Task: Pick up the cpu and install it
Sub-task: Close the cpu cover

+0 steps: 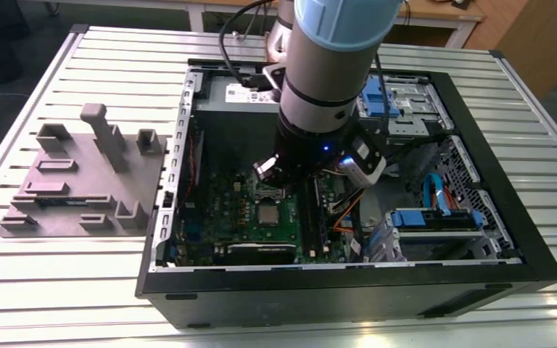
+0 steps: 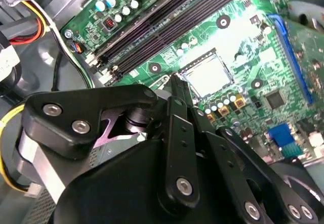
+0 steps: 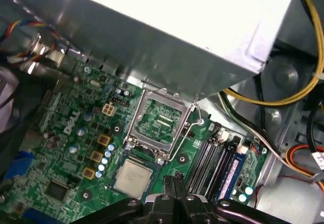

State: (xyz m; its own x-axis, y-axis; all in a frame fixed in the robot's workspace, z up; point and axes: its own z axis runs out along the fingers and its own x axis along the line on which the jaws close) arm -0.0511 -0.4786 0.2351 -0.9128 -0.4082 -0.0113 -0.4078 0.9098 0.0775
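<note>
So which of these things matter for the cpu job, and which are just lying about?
Job: cpu, lying in its socket; open socket frame; gripper, close by the cpu.
Lying about: grey tray; power supply; memory slots; yellow cables.

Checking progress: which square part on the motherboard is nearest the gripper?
The cpu, the solid silver square beside the gripper; the hollow metal frame lies farther off.
</note>
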